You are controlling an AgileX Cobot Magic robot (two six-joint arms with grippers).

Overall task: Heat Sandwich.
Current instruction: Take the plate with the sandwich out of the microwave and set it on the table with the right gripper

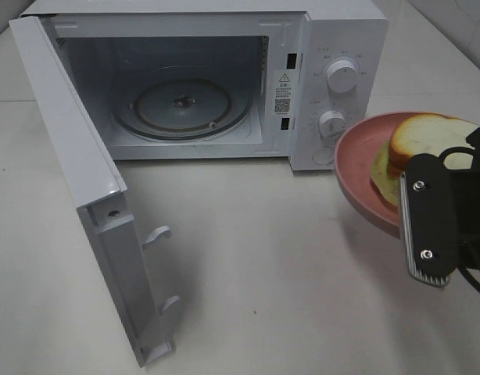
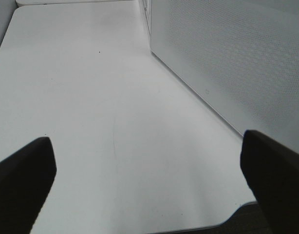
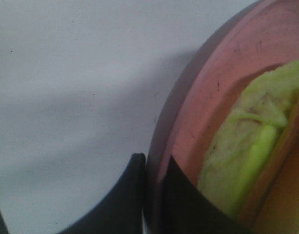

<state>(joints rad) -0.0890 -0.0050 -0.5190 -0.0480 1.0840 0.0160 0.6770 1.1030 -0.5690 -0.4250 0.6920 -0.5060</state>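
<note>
While the right gripper [image 3: 152,195] pinches the pink plate's [image 1: 357,148] rim, the sandwich [image 1: 424,144] rides on it; the left gripper [image 2: 149,180] gapes wide, empty, beside the microwave [image 1: 334,47].

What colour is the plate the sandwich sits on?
Pink. The plate under the sandwich shows best in the exterior high view.

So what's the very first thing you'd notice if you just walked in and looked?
Probably the white microwave at the back of the table, its door swung wide open on the left and the glass turntable inside bare. Next, the pink plate on the right, carrying the sandwich with its yellow-green filling. The right gripper is pinching the plate's rim.
</note>
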